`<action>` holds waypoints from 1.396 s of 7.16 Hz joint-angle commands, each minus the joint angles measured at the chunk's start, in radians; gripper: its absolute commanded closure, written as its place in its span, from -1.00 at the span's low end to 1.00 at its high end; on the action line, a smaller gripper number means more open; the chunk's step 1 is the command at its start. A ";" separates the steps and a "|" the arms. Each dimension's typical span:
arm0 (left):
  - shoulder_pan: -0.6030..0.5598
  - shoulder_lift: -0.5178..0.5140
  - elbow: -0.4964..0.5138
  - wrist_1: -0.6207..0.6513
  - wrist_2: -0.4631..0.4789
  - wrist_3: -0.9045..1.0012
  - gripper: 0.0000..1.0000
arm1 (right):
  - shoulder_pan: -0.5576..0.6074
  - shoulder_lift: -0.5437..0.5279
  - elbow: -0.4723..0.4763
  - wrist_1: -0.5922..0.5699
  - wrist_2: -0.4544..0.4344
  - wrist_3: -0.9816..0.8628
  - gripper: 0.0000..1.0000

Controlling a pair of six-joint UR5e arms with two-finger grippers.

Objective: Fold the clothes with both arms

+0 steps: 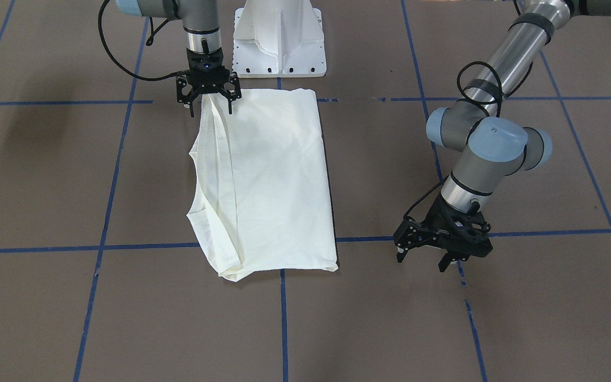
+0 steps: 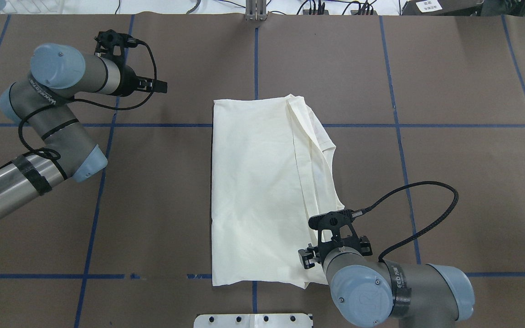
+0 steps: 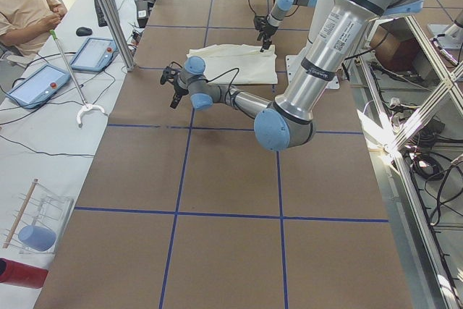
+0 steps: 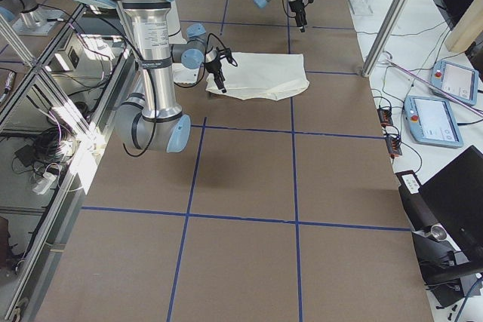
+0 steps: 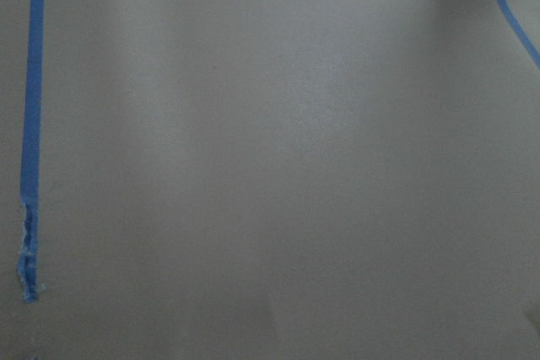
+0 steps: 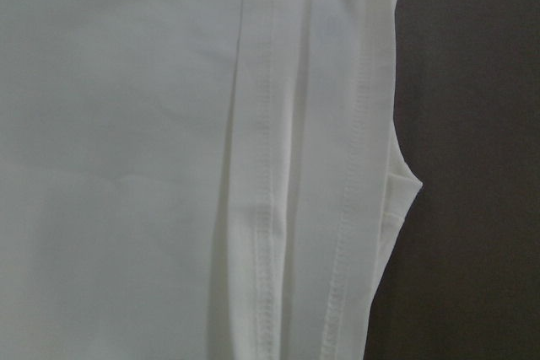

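Shirt's folded lengthwise right now. The cream-white T-shirt [image 1: 273,180] is lying flat as a long rectangle in the middle of the brown bench [image 1: 45,185], one short end near the white pedestal base [image 1: 279,42] and the other reaching away from the robot, across a blue tape line [image 1: 146,246]. The plain side faces up, and the stitched, layered edges are bunched along the robot's right side of it, which the right wrist view shows up close.

The right gripper [image 1: 211,110] points down at a tilt at the shirt corner nearest the base on that layered side. Its fingers are spread apart with the corner sitting between them, and I can't say for sure whether they touch the cloth.

The left gripper [image 1: 422,263] is well apart from the shirt, out on the robot's left and toward the far end. It's tilted over bare bench with its fingers spread wide and nothing in them
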 commanded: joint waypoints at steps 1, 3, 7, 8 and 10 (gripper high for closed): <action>0.000 0.000 -0.001 0.000 0.000 0.000 -1.00 | 0.025 -0.004 0.000 -0.058 0.020 -0.038 -1.00; 0.000 -0.001 -0.001 0.000 0.000 0.000 -1.00 | 0.062 -0.006 0.003 -0.138 0.040 -0.056 -1.00; 0.000 -0.001 -0.001 0.000 -0.002 0.000 -1.00 | 0.183 -0.072 0.016 -0.163 0.095 -0.157 -1.00; 0.000 -0.001 -0.001 0.000 -0.002 0.000 -1.00 | 0.205 -0.028 0.028 -0.160 0.133 -0.156 -1.00; 0.003 -0.001 -0.001 0.000 -0.002 -0.002 -1.00 | 0.229 0.133 -0.027 -0.160 0.148 -0.144 -1.00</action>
